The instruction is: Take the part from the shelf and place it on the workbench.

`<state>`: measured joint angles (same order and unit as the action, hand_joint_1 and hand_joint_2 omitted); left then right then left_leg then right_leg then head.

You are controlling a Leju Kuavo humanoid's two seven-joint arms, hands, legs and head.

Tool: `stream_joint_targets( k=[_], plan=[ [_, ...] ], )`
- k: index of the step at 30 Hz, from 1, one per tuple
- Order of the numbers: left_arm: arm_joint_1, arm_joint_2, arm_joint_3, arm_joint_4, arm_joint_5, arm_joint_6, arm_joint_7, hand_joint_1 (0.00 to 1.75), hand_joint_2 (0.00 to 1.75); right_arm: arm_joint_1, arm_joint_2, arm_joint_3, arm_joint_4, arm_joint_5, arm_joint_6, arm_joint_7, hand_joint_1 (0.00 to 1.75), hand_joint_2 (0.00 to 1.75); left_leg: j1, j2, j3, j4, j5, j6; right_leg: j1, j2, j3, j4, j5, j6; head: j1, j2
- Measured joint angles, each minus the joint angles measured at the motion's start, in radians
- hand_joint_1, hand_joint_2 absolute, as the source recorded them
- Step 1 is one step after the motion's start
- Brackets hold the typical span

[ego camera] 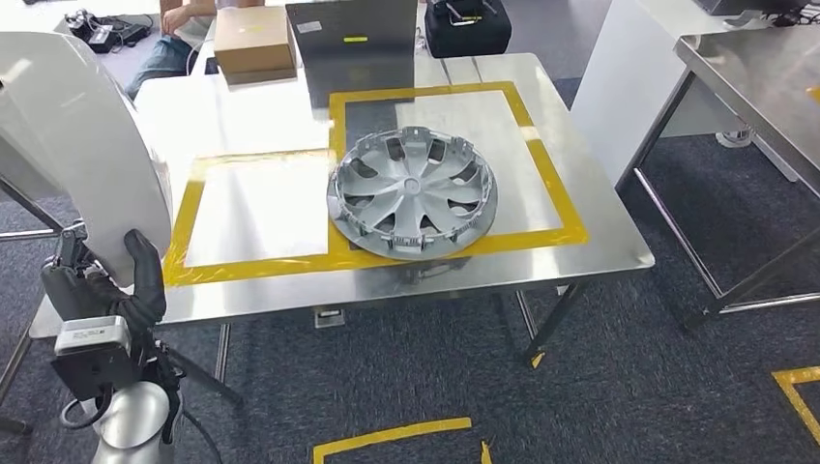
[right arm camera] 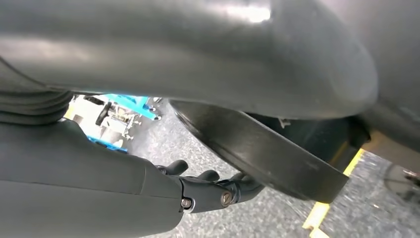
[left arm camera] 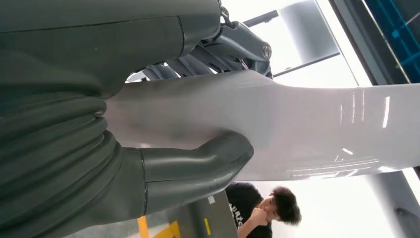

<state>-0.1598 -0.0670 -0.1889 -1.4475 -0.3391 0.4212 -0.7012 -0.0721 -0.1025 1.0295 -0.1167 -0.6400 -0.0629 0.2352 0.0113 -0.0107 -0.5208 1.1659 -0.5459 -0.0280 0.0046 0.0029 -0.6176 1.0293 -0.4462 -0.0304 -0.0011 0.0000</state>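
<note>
White and glossy, the panel (ego camera: 77, 126) stands at the near left of the head view, held off the worktop (ego camera: 387, 290) and hanging over its left end. Its long axis runs from the left hand (ego camera: 106, 290) upward and away to the far left corner, and its bulging face is turned toward the worktop. The left hand grips the panel's lower end. In the left wrist view the thumb (left arm camera: 198, 163) presses on one face, the darker fingers (left arm camera: 233, 44) wrap the opposite face, and the sheet stretches well away from the hand.

Dark, curved surfaces crowd the right wrist view. The right hand (right arm camera: 148, 188) has its fingers (right arm camera: 213, 177) curled just under a dark band, possibly the panel's other side, but I cannot tell whether they hold it.

Farther out, yellow tape (ego camera: 261, 263) marks two adjoining rectangles on the steel worktop. A silver hubcap (ego camera: 411, 193) lies flat and face down, overlapping the near left corner of the right-hand rectangle, well apart from the held panel. Beyond it a dark grey sheet (ego camera: 353, 48) sits on the worktop's far edge, with a cardboard box (ego camera: 253, 43) to its left and a black bag (ego camera: 467, 27) to its right. A person (ego camera: 179, 39) sits behind the box. A second steel table (ego camera: 754, 77) stands to the right.
</note>
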Motion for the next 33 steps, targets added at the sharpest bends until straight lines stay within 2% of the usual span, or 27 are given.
stream_joint_targets(
  k=[1,3,4,5,6,7,9,10,11,13,15,16,18,19,20,21,23,24,25,26,28,30,31,33],
  plan=[
    [0.001,0.000,0.000,0.000,0.000,0.000,0.000,1.75,1.75,0.001,0.000,0.000,0.000,0.000,0.000,0.000,0.00,0.00,0.000,0.002,-0.045,0.061,-0.004,-0.002,-0.002,0.000,0.018,-0.006,-0.012,-0.005,-0.002,0.000],
    [0.003,0.001,0.000,0.000,0.000,0.000,0.001,1.75,1.75,0.002,0.001,0.001,0.000,0.000,0.000,0.000,0.00,0.00,0.000,0.003,-0.131,0.147,-0.060,-0.005,-0.003,0.002,0.052,-0.011,-0.038,-0.011,-0.004,0.000],
    [0.004,0.001,0.000,0.000,0.000,0.000,0.001,1.75,1.75,0.003,0.001,0.001,0.000,0.000,0.000,0.000,0.00,0.00,0.000,0.004,-0.163,0.160,-0.094,-0.004,-0.003,0.003,0.070,-0.011,-0.053,-0.011,-0.005,0.000],
    [0.005,0.001,0.000,0.000,0.000,0.000,0.001,1.75,1.75,0.003,0.002,0.002,0.000,0.001,0.000,0.000,0.00,0.00,0.000,0.004,-0.184,0.152,-0.115,-0.003,-0.003,0.005,0.089,-0.012,-0.068,-0.011,-0.005,0.000],
    [0.005,0.002,0.000,0.000,0.000,0.001,0.001,1.75,1.75,0.003,0.002,0.003,0.000,0.002,0.000,0.000,0.00,0.00,-0.001,0.004,-0.195,0.121,-0.111,-0.001,-0.003,0.007,0.110,-0.011,-0.084,-0.010,-0.005,0.000],
    [0.007,0.003,0.000,0.000,-0.001,0.001,0.001,1.75,1.75,0.003,0.002,0.005,0.000,0.004,0.001,0.000,0.00,0.00,-0.001,0.003,-0.199,0.073,-0.074,0.002,-0.002,0.009,0.132,-0.011,-0.101,-0.007,-0.005,0.000],
    [0.015,0.008,0.000,0.002,-0.013,-0.001,0.003,1.75,1.75,0.003,0.004,0.009,0.000,0.010,0.004,0.000,0.00,0.00,-0.005,0.002,-0.201,-0.041,0.074,0.011,0.001,0.013,0.170,-0.007,-0.134,0.001,-0.006,0.000],
    [0.019,0.012,-0.001,0.004,-0.031,-0.007,0.007,1.75,1.75,0.003,0.004,0.012,0.000,0.014,0.007,0.000,0.00,0.00,-0.007,0.002,-0.200,-0.076,0.135,0.016,0.003,0.015,0.183,-0.004,-0.153,0.007,-0.005,0.000],
    [0.022,0.017,-0.004,0.007,-0.059,-0.017,0.011,1.75,1.75,0.002,0.005,0.015,0.000,0.017,0.010,0.000,0.00,0.00,-0.008,0.002,-0.200,-0.093,0.169,0.022,0.005,0.016,0.192,-0.004,-0.169,0.012,-0.005,0.000],
    [0.019,0.026,-0.019,0.014,-0.146,-0.023,0.015,1.75,1.75,-0.002,0.003,0.021,0.000,0.023,0.014,0.000,0.00,0.00,-0.006,0.000,-0.193,-0.093,0.165,0.032,0.006,0.015,0.205,-0.012,-0.192,0.023,-0.004,0.000],
    [0.008,0.031,-0.040,0.027,-0.298,0.035,0.027,1.75,1.75,-0.008,0.000,0.028,0.000,0.028,0.017,0.000,0.00,0.00,-0.002,-0.001,-0.183,-0.100,0.154,0.044,0.005,0.011,0.196,0.015,-0.211,0.037,-0.002,0.000],
    [0.001,0.030,-0.051,0.039,-0.398,0.088,0.045,1.75,1.75,-0.012,-0.001,0.032,0.000,0.030,0.017,0.000,0.00,0.00,0.000,0.000,-0.175,-0.104,0.148,0.048,0.003,0.010,0.169,0.062,-0.230,0.044,0.000,0.000],
    [-0.010,0.029,-0.071,0.071,-0.580,0.188,0.092,1.75,1.75,-0.017,-0.001,0.037,0.000,0.033,0.019,0.000,0.00,0.00,0.000,0.001,-0.163,-0.107,0.133,0.053,-0.002,0.008,0.073,0.202,-0.271,0.056,0.002,0.000],
    [-0.014,0.027,-0.080,0.090,-0.658,0.223,0.122,1.75,1.75,-0.018,-0.001,0.039,0.000,0.033,0.018,0.000,0.00,0.00,0.001,0.001,-0.156,-0.107,0.125,0.053,-0.004,0.008,0.026,0.258,-0.277,0.060,0.002,0.000],
    [-0.017,0.026,-0.086,0.107,-0.736,0.245,0.162,1.75,1.75,-0.019,-0.001,0.041,0.000,0.032,0.017,0.000,0.00,0.00,0.001,0.001,-0.148,-0.107,0.117,0.053,-0.006,0.007,-0.006,0.281,-0.261,0.062,0.002,0.000],
    [-0.022,0.024,-0.090,0.126,-0.828,0.258,0.217,1.75,1.75,-0.019,0.000,0.043,0.000,0.031,0.016,-0.001,0.00,0.00,0.001,0.000,-0.137,-0.107,0.109,0.051,-0.008,0.007,-0.018,0.262,-0.219,0.063,0.002,0.000],
    [-0.037,0.022,-0.092,0.162,-1.023,0.269,0.347,1.75,1.75,-0.017,0.000,0.047,0.000,0.026,0.014,0.000,0.00,0.00,0.002,-0.004,-0.116,-0.108,0.095,0.046,-0.011,0.005,-0.004,0.152,-0.114,0.063,0.003,0.000],
    [-0.048,0.024,-0.094,0.184,-1.098,0.270,0.416,1.75,1.75,-0.016,0.000,0.048,0.000,0.023,0.014,0.000,0.00,0.00,0.001,-0.006,-0.109,-0.107,0.089,0.041,-0.010,0.004,0.009,0.092,-0.075,0.059,0.004,0.000],
    [-0.062,0.029,-0.101,0.208,-1.142,0.271,0.485,1.75,1.75,-0.015,0.002,0.049,0.000,0.020,0.014,0.000,0.00,0.00,0.000,-0.007,-0.108,-0.107,0.086,0.035,-0.009,0.003,0.018,0.053,-0.057,0.053,0.004,0.000],
    [-0.079,0.040,-0.116,0.238,-1.170,0.272,0.569,1.75,1.75,-0.015,0.003,0.049,0.000,0.017,0.014,0.000,0.00,0.00,-0.003,-0.008,-0.108,-0.107,0.084,0.034,-0.008,0.003,0.024,0.026,-0.049,0.046,0.004,0.000],
    [-0.122,0.077,-0.182,0.299,-1.173,0.270,0.750,1.75,1.75,-0.015,0.006,0.051,0.000,0.012,0.015,0.000,0.00,0.00,-0.005,-0.007,-0.107,-0.111,0.086,0.036,-0.007,0.006,0.027,0.015,-0.051,0.037,0.003,0.000],
    [-0.174,0.116,-0.287,0.365,-1.173,0.252,0.910,1.75,1.75,-0.016,0.007,0.052,0.000,0.008,0.016,-0.001,0.00,0.00,-0.005,-0.006,-0.101,-0.118,0.088,0.037,-0.005,0.007,0.029,0.012,-0.051,0.033,0.003,0.000],
    [-0.196,0.132,-0.341,0.394,-1.173,0.237,0.959,1.75,1.75,-0.016,0.007,0.053,0.000,0.006,0.017,-0.001,0.00,0.00,-0.005,-0.006,-0.098,-0.122,0.089,0.035,-0.005,0.007,0.030,0.012,-0.052,0.031,0.003,0.000],
    [-0.232,0.155,-0.434,0.445,-1.173,0.191,1.004,1.75,1.75,-0.018,0.007,0.057,0.000,0.003,0.017,0.000,0.00,0.00,-0.005,-0.006,-0.094,-0.127,0.090,0.030,-0.005,0.007,0.032,0.012,-0.053,0.027,0.003,0.000]
  ],
)
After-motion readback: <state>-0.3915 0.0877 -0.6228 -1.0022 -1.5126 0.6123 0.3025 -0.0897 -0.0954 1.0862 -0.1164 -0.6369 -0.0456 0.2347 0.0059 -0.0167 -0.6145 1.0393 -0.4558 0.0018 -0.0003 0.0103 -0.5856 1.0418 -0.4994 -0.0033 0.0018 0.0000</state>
